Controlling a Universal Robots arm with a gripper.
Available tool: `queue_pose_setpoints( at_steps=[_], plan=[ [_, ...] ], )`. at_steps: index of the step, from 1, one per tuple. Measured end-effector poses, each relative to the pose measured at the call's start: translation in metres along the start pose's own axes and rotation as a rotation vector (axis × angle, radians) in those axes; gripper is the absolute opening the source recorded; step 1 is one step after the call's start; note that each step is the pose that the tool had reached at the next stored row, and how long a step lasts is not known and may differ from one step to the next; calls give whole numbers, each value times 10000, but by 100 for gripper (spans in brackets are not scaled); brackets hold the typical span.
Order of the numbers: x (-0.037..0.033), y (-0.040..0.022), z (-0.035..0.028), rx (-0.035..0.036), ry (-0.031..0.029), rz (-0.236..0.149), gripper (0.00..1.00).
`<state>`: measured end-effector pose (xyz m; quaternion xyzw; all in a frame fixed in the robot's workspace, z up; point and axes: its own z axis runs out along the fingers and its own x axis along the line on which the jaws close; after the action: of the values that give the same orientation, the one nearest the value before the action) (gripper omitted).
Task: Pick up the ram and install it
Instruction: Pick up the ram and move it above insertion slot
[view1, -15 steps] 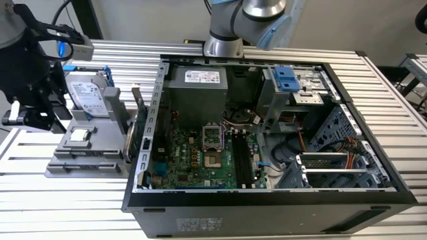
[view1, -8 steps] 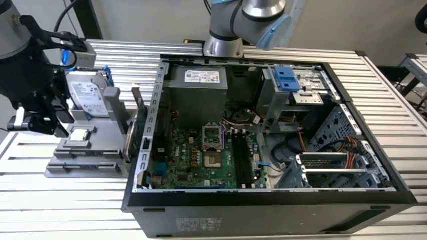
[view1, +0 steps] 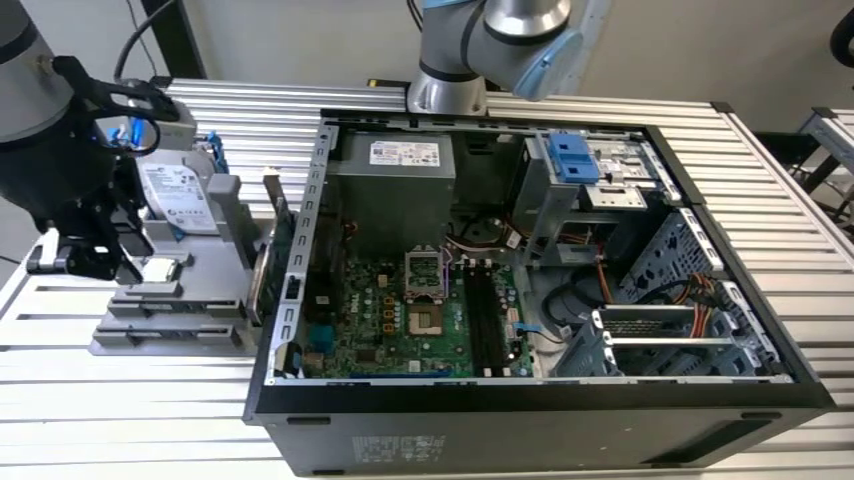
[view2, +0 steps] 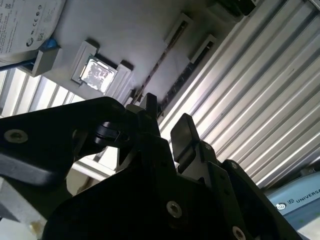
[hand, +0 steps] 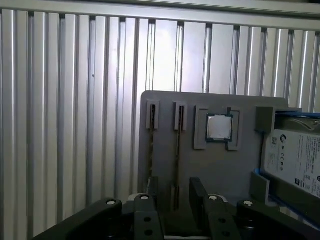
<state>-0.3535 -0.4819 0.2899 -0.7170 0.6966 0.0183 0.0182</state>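
The robot's gripper (hand: 176, 192) hangs over a grey plastic holder (hand: 165, 107) that lies on a ridged metal table (hand: 60, 100), right beside the open computer case (view1: 534, 400). Its two dark fingers (hand: 196, 187) stand apart, about wide enough to take a thin card between them, and they have hold of nothing. The ram (hand: 178, 150) sits in a narrow slot of the holder right under the gripper. It stands on one long edge, with its other thin edge facing up, and in the first wrist view the near end of it runs in between the fingers. I cannot tell whether either finger touches it. Its long axis runs straight out from the gripper along the slot, in line with the table's ridges. A second thin stick (hand: 151, 145) stands in the next slot, just beside the ram and parallel to it. A square silver chip (hand: 219, 126) is on the ram's other side, and a hard drive (hand: 295, 160) lies beyond that. I would expect the ram to be light and stiff, but thin and easily damaged. It would be likely to tip or twist if gripped near one end. The best hold looks to be across its two flat faces, near the middle of its length and high on the exposed edge, away from the contacts seated down in the slot.
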Motion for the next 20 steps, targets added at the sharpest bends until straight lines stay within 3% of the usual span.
queue_pose_setpoints(
  at_steps=[20],
  plan=[
    [68, 3, 359, -3, 2, 17, 100]
  ],
)
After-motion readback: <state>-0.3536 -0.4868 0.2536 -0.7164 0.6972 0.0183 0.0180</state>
